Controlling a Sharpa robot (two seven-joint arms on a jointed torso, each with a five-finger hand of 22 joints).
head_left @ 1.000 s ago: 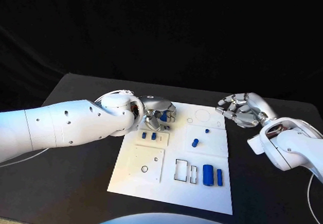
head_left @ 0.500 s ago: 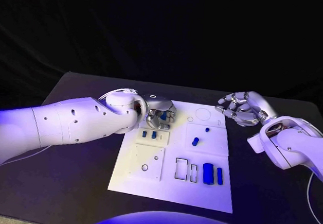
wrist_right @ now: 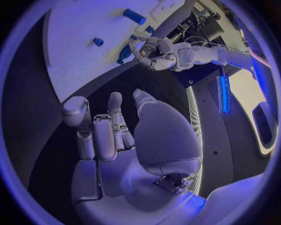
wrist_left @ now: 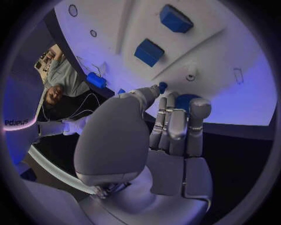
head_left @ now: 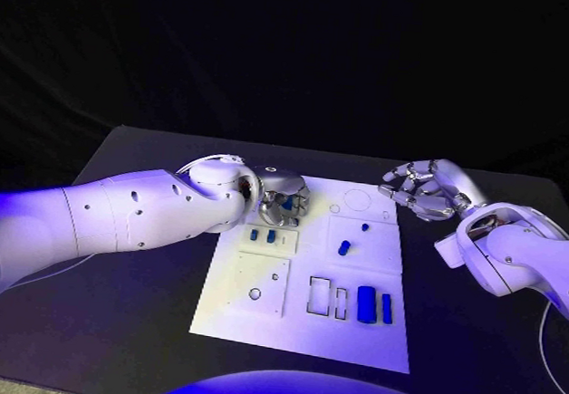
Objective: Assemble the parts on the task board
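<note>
The white task board [head_left: 305, 318] lies in the middle of the black table [head_left: 118, 331], and everything else is placed here against it. The left hand [head_left: 279, 201] sits over the board's far left corner, its fingers curled down around a small blue part [head_left: 289, 203] that shows between them; in the left wrist view the fingertips [wrist_left: 170, 101] are bunched together over something blue [wrist_left: 186, 100] right at the board's surface, so the hand grips that part, though whether the piece is seated in the board or lifted off it cannot be told. Just nearer than this hand, two small blue parts [head_left: 263, 235] stand side by side in a square recess on the board's left half. Near the board's centre, two blue pegs sit in another recess. At the near right of the board, two longer blue blocks [head_left: 374, 307] lie parallel, just beside a pair of empty rectangular cut-outs [head_left: 328, 296]. A small oval hole [head_left: 254, 294] marks the panel on the near left. The right hand [head_left: 423, 192] hovers off the board's far right corner, above the table, well apart from any part; its fingers are curled inward with nothing in them.
</note>
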